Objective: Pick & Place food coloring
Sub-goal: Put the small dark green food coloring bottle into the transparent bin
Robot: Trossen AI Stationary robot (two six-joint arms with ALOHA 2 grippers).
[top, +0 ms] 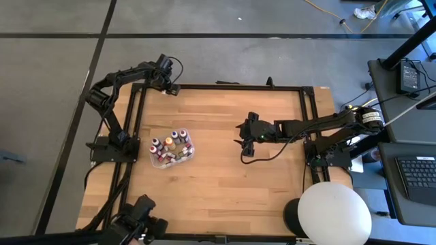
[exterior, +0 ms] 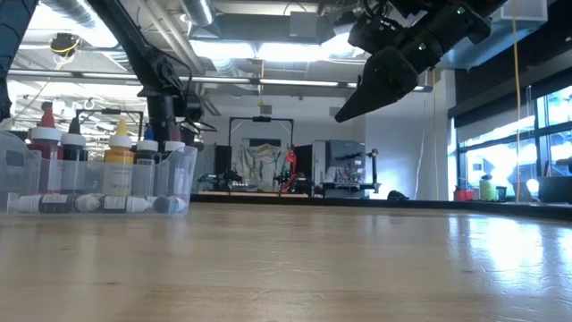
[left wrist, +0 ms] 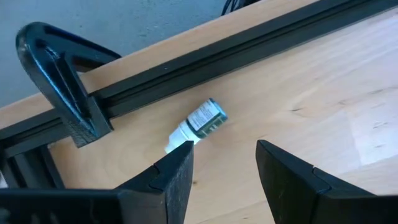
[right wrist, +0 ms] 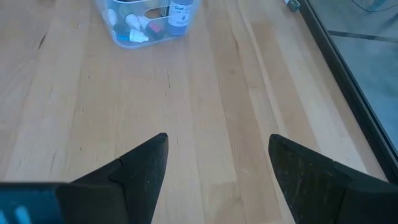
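Bottle [left wrist: 198, 124] flat on table, cap toward left hand [left wrist: 224, 165].

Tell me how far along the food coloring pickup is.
Mostly done: many bottles sit in the clear tray. In hand: the left claw is open over one bottle lying by the table's far-left corner. The right claw waits open and empty mid-table.

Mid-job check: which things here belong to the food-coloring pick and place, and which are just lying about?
Job:
- small white-capped dropper bottle lying on its side, below the open left gripper
- clear plastic rectangular tray of upright and lying dropper bottles
- open right gripper, empty

Lying about:
- white round dome at the table edge
- black keyboard off the table
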